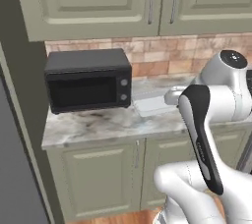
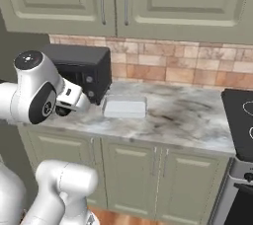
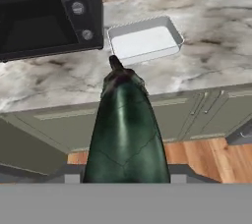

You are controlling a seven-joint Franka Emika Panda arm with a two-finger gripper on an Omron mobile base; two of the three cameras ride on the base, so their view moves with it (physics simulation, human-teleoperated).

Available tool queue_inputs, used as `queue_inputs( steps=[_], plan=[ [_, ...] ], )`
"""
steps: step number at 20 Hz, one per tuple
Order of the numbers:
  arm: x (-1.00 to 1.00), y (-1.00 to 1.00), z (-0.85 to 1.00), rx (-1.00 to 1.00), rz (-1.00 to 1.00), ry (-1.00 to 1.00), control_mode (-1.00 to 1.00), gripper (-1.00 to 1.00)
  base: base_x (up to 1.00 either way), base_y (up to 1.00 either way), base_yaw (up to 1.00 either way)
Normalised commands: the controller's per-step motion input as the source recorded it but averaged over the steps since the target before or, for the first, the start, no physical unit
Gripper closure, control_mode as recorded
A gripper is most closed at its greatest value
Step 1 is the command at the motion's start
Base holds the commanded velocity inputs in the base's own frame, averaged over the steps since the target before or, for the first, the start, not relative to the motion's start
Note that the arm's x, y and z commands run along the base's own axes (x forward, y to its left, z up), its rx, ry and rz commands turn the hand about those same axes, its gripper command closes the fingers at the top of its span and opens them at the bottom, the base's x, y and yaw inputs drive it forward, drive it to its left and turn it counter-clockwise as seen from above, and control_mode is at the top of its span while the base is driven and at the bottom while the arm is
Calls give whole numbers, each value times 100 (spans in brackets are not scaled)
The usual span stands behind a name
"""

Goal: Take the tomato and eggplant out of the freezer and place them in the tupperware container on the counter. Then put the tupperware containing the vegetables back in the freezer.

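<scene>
Nearest the hand camera, the eggplant (image 3: 125, 129) is seen held at the gripper, whose finger spread cannot be told. Its tapered tip points toward the tupperware container (image 3: 144, 40), set on the counter (image 3: 206, 46) just beside the microwave (image 3: 47, 14). A stovetop (image 2: 239, 120) appears from the right base.

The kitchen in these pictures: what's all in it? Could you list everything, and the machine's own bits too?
eggplant: one, very dark green-black, held in the pincer, above the counter's front edge
tupperware container: one, pale grey-white, empty, on the counter right of the microwave
microwave: one, black, on the counter's left end, door shut
counter: one, grey-white veined marble over olive-green cabinet doors
wall cabinets: olive-green, above the counter
brick backsplash: tan and pink, behind the counter
stove: one, black top, right of the counter
floor: wooden, orange-brown
arm: one, white with dark joints
pincer: one, fingertips hidden behind the eggplant
</scene>
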Motion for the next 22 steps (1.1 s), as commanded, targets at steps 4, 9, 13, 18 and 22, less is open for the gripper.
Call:
queue_inputs(
  steps=[4,9,13,18,22],
  plan=[
    [0,0,0,0,0,0,100,100,67,-92,0],
    [36,0,-5,0,0,1,-100,100,48,-13,0],
    [100,36,-71,0,0,11,-100,100,0,0,0],
    [96,84,-99,0,0,9,-100,100,0,0,0],
    [100,39,-77,0,0,3,-100,100,0,0,0]
  ],
)
